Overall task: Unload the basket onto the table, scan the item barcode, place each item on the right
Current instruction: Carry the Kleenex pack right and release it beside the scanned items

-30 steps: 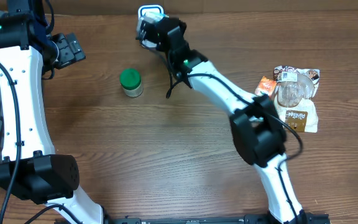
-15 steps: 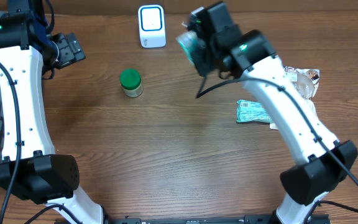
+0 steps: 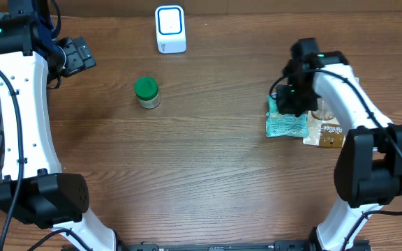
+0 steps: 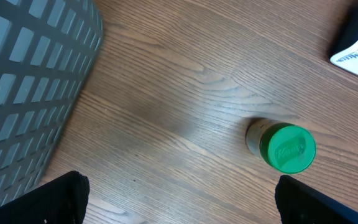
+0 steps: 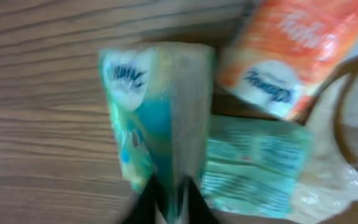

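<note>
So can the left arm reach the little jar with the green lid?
Probably yes. The jar stands alone on the bare table, just ahead of the left arm's wide-open fingers, with nothing between them.

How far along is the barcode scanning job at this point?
Likely done: the teal plastic packet, carried by the right gripper from the white box-shaped scanner a second ago, is back at the pile of snack packs. In hand: that gripper's fingers straddle the packet's edge; blur hides whether they grip. Left: release it; the green-lidded jar stands untouched, the left gripper open.
</note>
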`<state>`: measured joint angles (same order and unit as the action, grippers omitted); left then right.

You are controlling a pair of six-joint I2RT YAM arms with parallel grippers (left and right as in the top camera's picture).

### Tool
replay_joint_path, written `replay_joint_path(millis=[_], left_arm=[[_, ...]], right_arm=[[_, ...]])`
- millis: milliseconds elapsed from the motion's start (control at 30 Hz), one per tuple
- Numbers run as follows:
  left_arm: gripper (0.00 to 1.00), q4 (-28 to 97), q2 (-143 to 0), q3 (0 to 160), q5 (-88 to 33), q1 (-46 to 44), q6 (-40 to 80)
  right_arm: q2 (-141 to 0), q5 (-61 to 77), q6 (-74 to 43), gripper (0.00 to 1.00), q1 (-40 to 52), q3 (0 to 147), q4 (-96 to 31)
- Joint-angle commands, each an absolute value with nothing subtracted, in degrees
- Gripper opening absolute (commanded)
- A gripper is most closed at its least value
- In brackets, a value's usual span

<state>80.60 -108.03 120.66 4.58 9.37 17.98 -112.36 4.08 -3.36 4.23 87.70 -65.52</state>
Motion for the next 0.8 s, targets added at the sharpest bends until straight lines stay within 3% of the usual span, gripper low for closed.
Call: replay_joint_path(millis=[0,233,467,767], left_arm=[[1.00,80.58,-108.44,120.90,4.86,8.97,17.80],[1.00,80.58,-108.44,120.88,4.89,8.97,17.78],[1.00,80.58,-108.44,120.88,4.89,8.97,17.80],[0.99,80.58,-108.44,120.88,4.86,8.97,17.80]], right_arm=[[-111.68,8.75,-3.18,1.00,1.65,87.55,-66.59],[-111.66,18.28,-2.83,1.00,1.67,87.94,-67.61],[-111.66,18.55,-6.13,1.00,2.28,90.65,-69.58],[-111.66,18.57,-9.15,1.00,6.22,109.82,-81.30]])
